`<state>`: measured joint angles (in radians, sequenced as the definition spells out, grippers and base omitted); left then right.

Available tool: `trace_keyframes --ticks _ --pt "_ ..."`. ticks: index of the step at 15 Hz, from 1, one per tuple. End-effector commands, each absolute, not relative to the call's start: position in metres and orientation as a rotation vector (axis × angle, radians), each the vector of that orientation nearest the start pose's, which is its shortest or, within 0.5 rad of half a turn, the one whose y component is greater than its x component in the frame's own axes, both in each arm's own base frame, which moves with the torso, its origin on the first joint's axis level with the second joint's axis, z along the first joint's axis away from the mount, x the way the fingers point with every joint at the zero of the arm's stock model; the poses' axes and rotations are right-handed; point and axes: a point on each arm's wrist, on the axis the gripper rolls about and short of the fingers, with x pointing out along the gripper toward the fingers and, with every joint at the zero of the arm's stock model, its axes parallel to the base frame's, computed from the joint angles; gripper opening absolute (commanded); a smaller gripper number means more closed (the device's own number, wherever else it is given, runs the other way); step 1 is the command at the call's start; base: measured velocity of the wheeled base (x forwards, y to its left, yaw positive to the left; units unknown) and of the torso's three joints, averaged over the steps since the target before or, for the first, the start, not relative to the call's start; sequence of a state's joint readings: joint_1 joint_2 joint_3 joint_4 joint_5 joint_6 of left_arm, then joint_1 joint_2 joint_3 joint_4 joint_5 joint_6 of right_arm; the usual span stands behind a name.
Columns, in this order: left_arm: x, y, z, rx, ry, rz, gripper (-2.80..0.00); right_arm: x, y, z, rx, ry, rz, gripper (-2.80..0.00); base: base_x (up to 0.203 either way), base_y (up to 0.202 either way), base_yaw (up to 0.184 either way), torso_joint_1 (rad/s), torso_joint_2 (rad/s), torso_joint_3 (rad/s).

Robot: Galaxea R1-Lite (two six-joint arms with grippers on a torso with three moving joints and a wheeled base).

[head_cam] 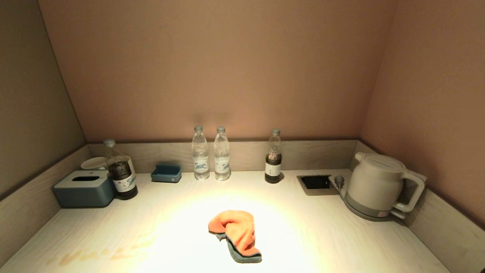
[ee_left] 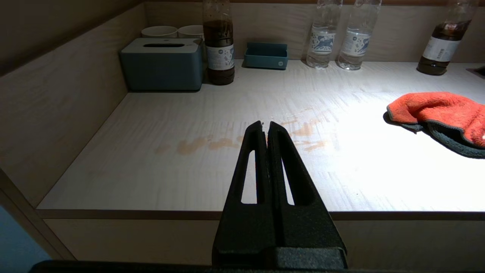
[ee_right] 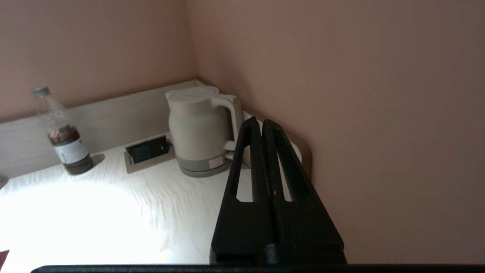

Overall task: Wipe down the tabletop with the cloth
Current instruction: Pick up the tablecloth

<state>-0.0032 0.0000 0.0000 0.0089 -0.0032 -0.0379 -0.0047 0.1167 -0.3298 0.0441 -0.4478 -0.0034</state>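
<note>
On the bench (head_cam: pixel 322 227) I count four bottles at the far side: two clear water bottles (head_cam: pixel 200 153) side by side, and two bottles with dark liquid low inside, one (head_cam: pixel 273 156) right of them and one (head_cam: pixel 120 170) far left. Two white cups (ee_left: pixel 160 31) stand behind one tissue box (head_cam: pixel 84 188). One small blue tray (head_cam: pixel 166 173) and one kettle (head_cam: pixel 377 185) are there. The cloth (head_cam: pixel 237 233) lies crumpled in the near middle, and brownish stains (ee_left: pixel 242 140) are left of it. My left end effector (ee_left: pixel 265 125) and my right end effector (ee_right: pixel 261 123) are both closed and hold nothing.

no readable text anywhere | water bottles (ee_left: pixel 324 36) have blue-and-white picture labels, lettering too small | dark drink bottle (ee_left: pixel 219 45) label just a blur | blue tray (ee_left: pixel 266 56) has a tiny unreadable logo
</note>
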Motion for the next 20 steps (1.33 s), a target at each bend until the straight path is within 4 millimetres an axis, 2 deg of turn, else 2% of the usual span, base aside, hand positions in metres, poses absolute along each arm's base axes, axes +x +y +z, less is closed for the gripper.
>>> trace_keyframes --ticks 1,4,7,9,12,15,20 --pt "-0.023 0.0 0.075 -0.038 0.009 -0.006 -2.8 -0.054 -0.003 0.143 -0.051 -0.202 -0.164 -2.8 0.0 0.0 0.0 0.0 0.0 0.0" --pt "-0.023 0.0 0.075 -0.038 0.009 -0.006 -2.8 -0.047 -0.002 0.131 -0.056 -0.163 -0.105 -2.8 0.0 0.0 0.0 0.0 0.0 0.0" --pt "-0.023 0.0 0.075 -0.038 0.009 -0.006 -2.8 -0.039 -0.002 0.124 -0.059 -0.211 -0.1 -2.8 0.0 0.0 0.0 0.0 0.0 0.0" --pt "-0.023 0.0 0.075 -0.038 0.009 -0.006 -2.8 -0.032 -0.002 0.11 -0.066 -0.208 -0.091 -2.8 0.0 0.0 0.0 0.0 0.0 0.0" --pt "-0.023 0.0 0.075 -0.038 0.009 -0.006 -2.8 -0.029 -0.002 0.105 -0.069 -0.199 -0.086 -2.8 0.0 0.0 0.0 0.0 0.0 0.0" --pt "-0.023 0.0 0.075 -0.038 0.009 -0.006 -2.8 -0.024 -0.002 0.092 -0.065 -0.163 -0.084 -2.8 0.0 0.0 0.0 0.0 0.0 0.0" --pt "-0.023 0.0 0.075 -0.038 0.009 -0.006 -2.8 -0.023 -0.001 0.087 -0.044 -0.113 -0.039 -2.8 0.0 0.0 0.0 0.0 0.0 0.0"
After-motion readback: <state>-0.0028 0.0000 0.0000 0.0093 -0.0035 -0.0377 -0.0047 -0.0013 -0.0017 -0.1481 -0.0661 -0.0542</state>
